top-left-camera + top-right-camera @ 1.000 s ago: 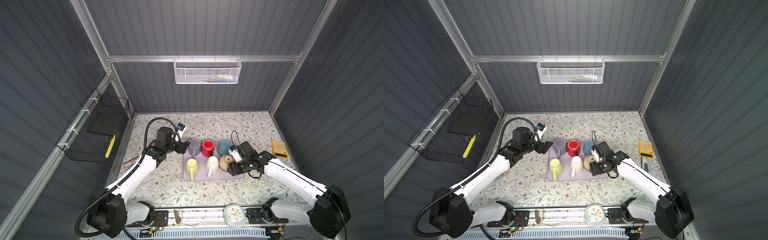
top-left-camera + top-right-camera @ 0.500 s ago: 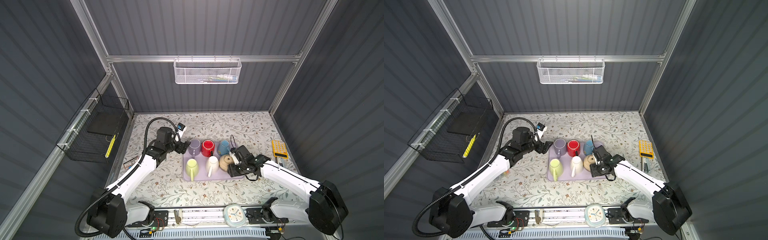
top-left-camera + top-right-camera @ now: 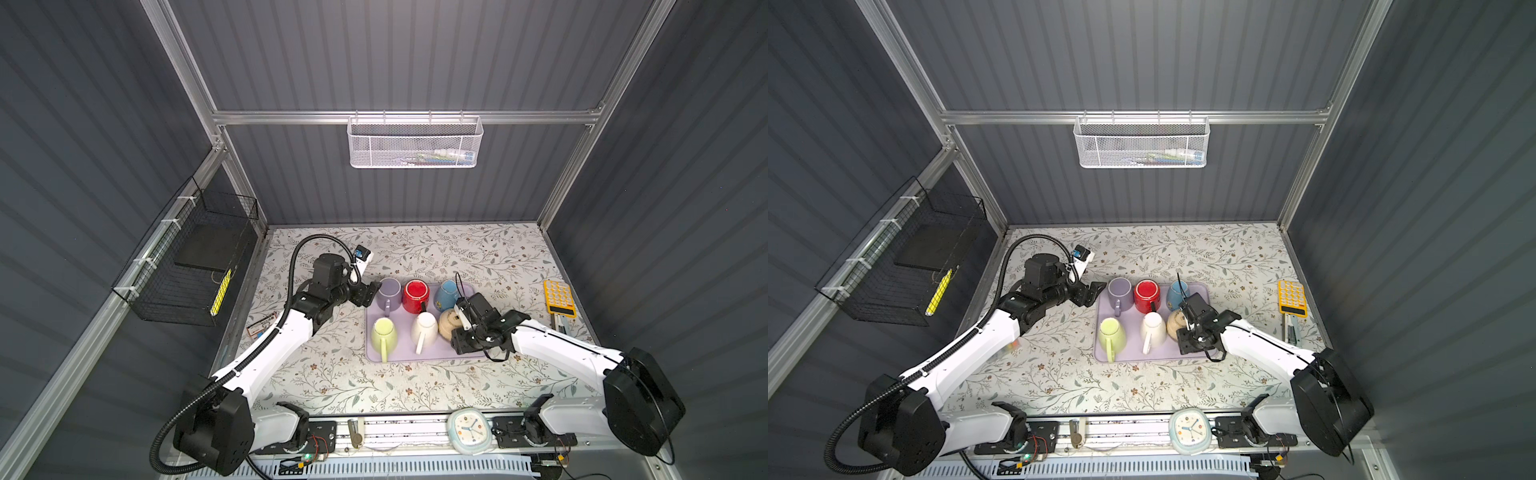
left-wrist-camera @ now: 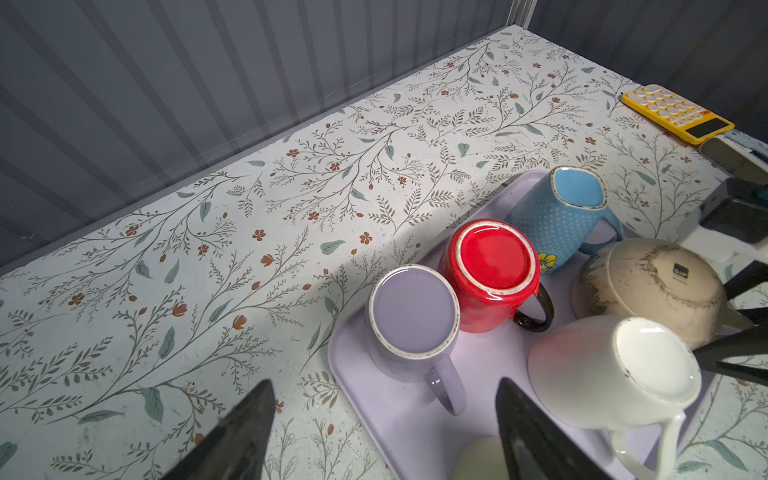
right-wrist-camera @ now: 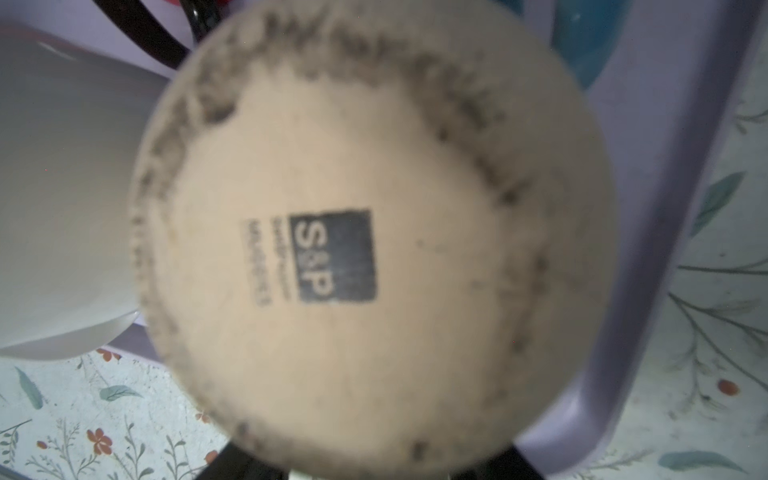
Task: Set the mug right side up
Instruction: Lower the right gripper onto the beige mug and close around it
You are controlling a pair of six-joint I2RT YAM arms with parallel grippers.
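None of the turning is done: the beige mug (image 3: pixel 444 328) sits base-up at the right end effector's (image 3: pixel 457 327) jaws, and I cannot tell whether they grip it; the left end effector (image 3: pixel 373 294) gapes wide, empty.

Crowded tray (image 3: pixel 436 357): white mug (image 3: pixel 424 328) just left of beige mug (image 3: pixel 446 326), blue mug (image 3: pixel 446 293) just far of it, red mug (image 3: pixel 415 295) with its black handle poking between. I get in only from right or near side. Bare table (image 3: pixel 457 249) left, far and near of it; calculator (image 3: pixel 559 297) along right edge.
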